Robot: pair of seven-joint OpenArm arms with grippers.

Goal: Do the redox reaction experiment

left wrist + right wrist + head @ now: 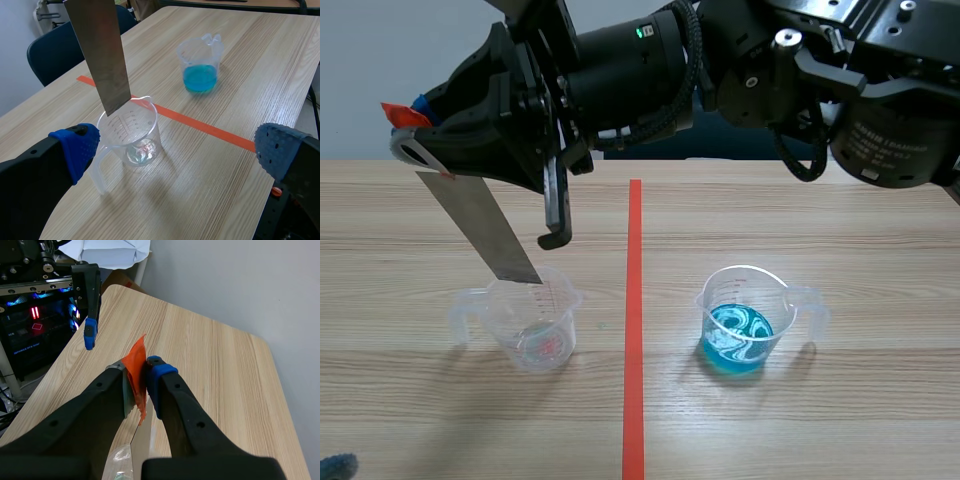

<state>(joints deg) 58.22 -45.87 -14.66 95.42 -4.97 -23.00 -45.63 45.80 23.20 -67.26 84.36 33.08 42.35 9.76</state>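
The right gripper (140, 385) is pinching the strip (480, 225) by its taped top, tip hanging at the rim of the empty cup (535, 325), the left gripper (177, 149) is hovering wide open nearby, and the strip is probably needing carrying across into the blue cup (740, 325) next.

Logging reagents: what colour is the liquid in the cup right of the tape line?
The liquid is blue, with pale swirls on its surface; clearest in the scene view.

clear cup (535, 330) 1 | blue-filled cup (745, 322) 1 | metal strip (480, 225) 1 | chair (55, 52) probably 1
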